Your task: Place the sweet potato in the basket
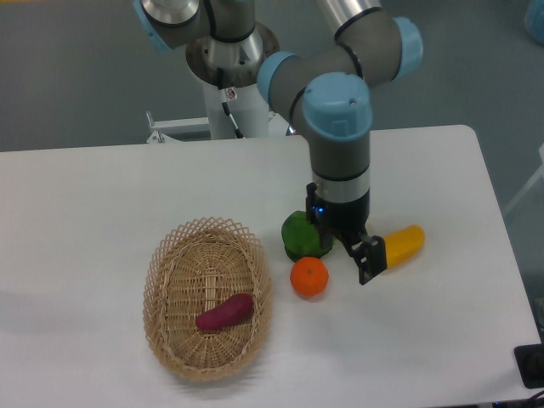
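Observation:
The sweet potato (225, 312), a small magenta-purple tuber, lies inside the tan wicker basket (170, 255) at the front left of the table. My gripper (353, 255) hangs above the table to the right of the basket, between the green vegetable and the yellow-orange item. Its black fingers (370, 259) stand apart and hold nothing. It is well clear of the basket and the sweet potato.
A green vegetable (302, 235) sits just left of the gripper. A round orange (309, 277) lies in front of it. A yellow-orange oblong item (401, 245) lies just right of the gripper. The table's right edge is near.

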You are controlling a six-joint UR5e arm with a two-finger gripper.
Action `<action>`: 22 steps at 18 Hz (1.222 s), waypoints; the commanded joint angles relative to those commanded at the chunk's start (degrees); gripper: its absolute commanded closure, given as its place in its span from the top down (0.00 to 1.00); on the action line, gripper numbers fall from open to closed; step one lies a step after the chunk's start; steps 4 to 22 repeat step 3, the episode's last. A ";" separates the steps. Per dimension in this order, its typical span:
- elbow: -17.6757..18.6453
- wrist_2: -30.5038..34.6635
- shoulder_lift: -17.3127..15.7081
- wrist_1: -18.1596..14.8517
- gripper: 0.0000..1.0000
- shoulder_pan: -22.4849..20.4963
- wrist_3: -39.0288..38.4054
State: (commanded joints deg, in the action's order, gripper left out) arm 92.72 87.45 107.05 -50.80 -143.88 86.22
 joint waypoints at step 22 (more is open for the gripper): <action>0.00 -0.17 0.18 0.44 1.00 0.18 -0.18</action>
